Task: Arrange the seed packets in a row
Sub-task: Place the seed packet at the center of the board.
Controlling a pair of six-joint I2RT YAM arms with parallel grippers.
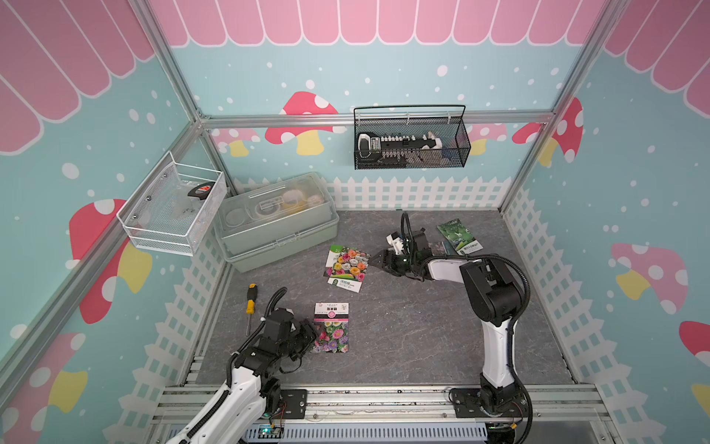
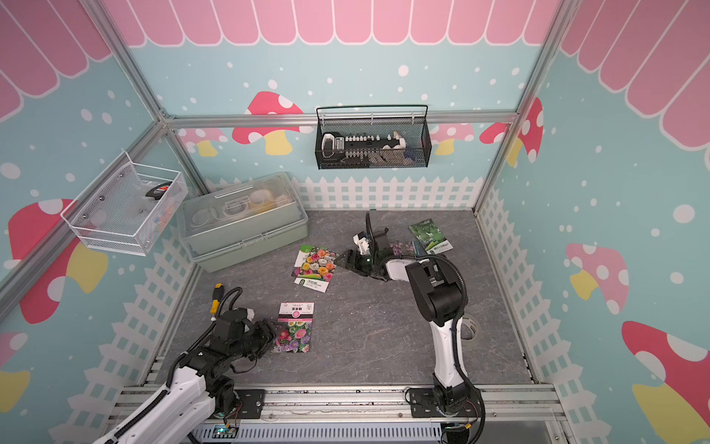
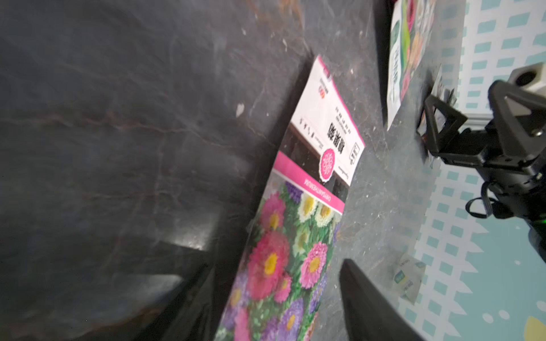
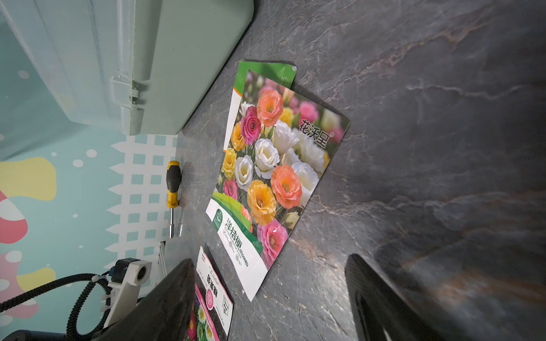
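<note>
Where the left gripper [image 1: 312,339] sits at lower centre in a top view, its jaws stand wide apart astride the aster packet [image 1: 331,326], which lies flat on the table [image 1: 403,326]. Mid-frame, the right gripper [image 1: 374,258] is spread wide and empty, tips just beside the rose packet [image 1: 345,267]; the green packet [image 1: 459,235] lies farther back, right of centre.

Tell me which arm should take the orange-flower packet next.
Right: the right claw stands open beside the orange-flower packet; the left claw sits farther off, at the pink-banded packet.
</note>
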